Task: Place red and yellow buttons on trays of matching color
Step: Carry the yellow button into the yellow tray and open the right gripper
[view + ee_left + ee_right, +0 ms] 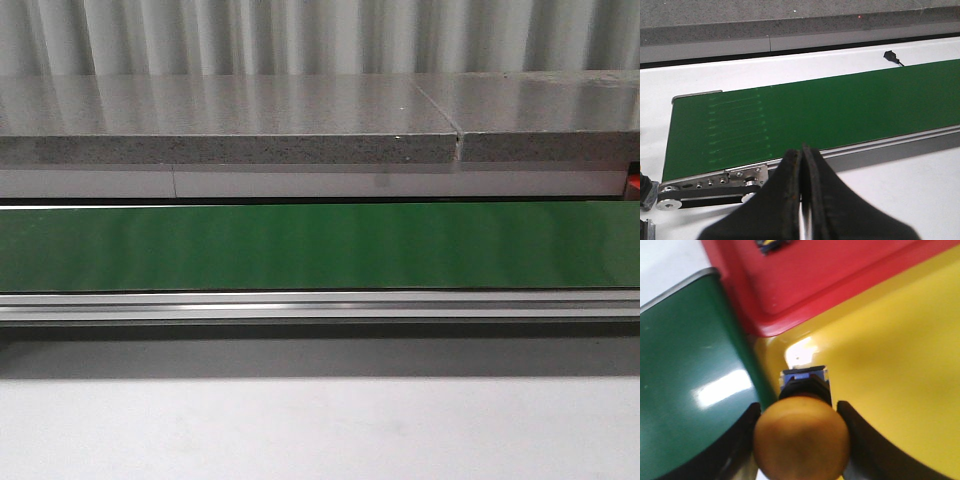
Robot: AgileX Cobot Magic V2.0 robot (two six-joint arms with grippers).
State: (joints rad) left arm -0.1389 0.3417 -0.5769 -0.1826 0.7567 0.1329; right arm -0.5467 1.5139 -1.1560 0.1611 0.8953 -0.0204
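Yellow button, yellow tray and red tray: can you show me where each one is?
yellow button (pixel 801 440), right wrist view, on its round cap.
yellow tray (pixel 900 355), right wrist view, on its bare floor.
red tray (pixel 815 280), right wrist view, on its bare floor.

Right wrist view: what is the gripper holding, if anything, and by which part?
The right gripper holds a yellow button, its fingers on either side of the domed cap, above the yellow tray.

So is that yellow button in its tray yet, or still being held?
Still held. The right fingers flank the yellow button, which sits over the yellow tray. Whether it touches the tray cannot be told.
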